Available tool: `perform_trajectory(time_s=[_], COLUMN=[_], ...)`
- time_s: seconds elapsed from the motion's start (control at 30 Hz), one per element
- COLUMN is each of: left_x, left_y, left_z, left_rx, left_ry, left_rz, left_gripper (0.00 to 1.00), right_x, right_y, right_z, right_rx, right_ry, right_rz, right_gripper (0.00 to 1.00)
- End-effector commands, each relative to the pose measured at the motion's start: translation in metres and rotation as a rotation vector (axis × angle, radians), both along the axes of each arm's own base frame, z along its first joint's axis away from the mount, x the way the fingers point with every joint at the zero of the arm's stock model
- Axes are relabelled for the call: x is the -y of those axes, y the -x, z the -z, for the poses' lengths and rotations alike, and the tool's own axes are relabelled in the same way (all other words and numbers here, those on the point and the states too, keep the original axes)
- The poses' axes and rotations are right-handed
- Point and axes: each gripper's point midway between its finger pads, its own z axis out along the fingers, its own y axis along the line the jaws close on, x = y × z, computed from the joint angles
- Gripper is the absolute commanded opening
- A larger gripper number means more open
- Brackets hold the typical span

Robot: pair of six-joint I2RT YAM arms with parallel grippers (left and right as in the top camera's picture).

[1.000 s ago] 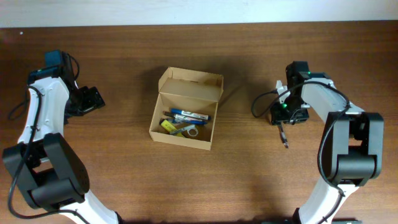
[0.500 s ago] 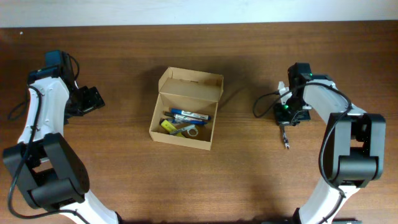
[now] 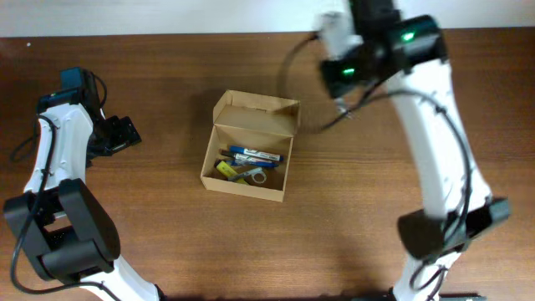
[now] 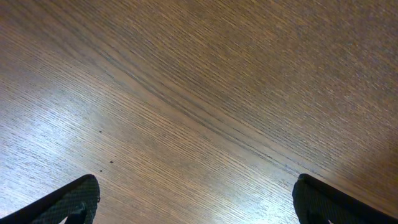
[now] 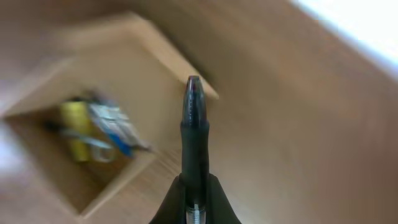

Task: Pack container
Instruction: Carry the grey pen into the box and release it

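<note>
Overhead, container (image 3: pixel 219 180): a tan cardboard box on the table (image 3: pixel 251 259), a little left of the middle, its flap lid (image 3: pixel 255 114) open and standing along the far side.
Overhead, contents: a blue pen (image 3: pixel 256 155), a yellow item (image 3: pixel 225 169) and a small pale ring (image 3: pixel 261 176) lie close together on the box floor.
Overhead, left gripper (image 3: pixel 125 134): low over the table at the left edge, well apart from the container.
Overhead, right arm (image 3: pixel 426 117): it stands high above the table and looms large and blurred, its wrist above and to the right of the box; its claw cannot be made out here.
Left wrist, fingers (image 4: pixel 71 200): the 2 dark tips sit at the bottom corners, spread wide, with only bare wood grain between them.
Left wrist, container: out of this view.
Right wrist, right gripper (image 5: pixel 194 202): its 2 fingers are closed narrowly on the lower barrel of a dark pen (image 5: pixel 193 137), which points straight away from the camera.
Right wrist, container (image 5: pixel 140 78): blurred, below and to the left of the pen tip, its open top facing the camera, with yellow and blue shapes inside.
Right wrist, pen against box: the tip lies over the right end of the box's open lid flap in the picture; it touches nothing.
</note>
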Motion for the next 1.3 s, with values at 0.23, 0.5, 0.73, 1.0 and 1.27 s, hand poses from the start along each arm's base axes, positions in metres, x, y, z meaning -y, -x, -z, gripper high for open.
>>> perform_trajectory(time_s=[0.23,0.5,0.73,1.0,1.27], left_x=[0.000,0.000,0.000,0.000,0.000], left_y=[0.001,0.001,0.001,0.001,0.001], left_z=[0.000,0.000,0.000,0.000,0.000], left_rx=[-0.002,-0.002,-0.002,-0.002,-0.002], left_ry=[0.002,0.002,0.002,0.002,0.002], left_rz=[0.011,0.011,0.011,0.011,0.011], left_gripper=[1.00,1.00,1.00,1.00,1.00], right_x=[-0.123,-0.130,-0.139,-0.143,-0.137], right_y=[0.073,0.067,0.070,0.069,0.057], right_z=[0.078,0.202,0.255,0.257,0.203], right_rx=[-0.023,-0.290,-0.388,-0.414,-0.338], right_ry=[0.262,0.363,0.343,0.316,0.297], right_rz=[-0.694,-0.718,-0.735,-0.631,-0.427], right_gripper=[0.04,0.04,0.04,0.55,0.42])
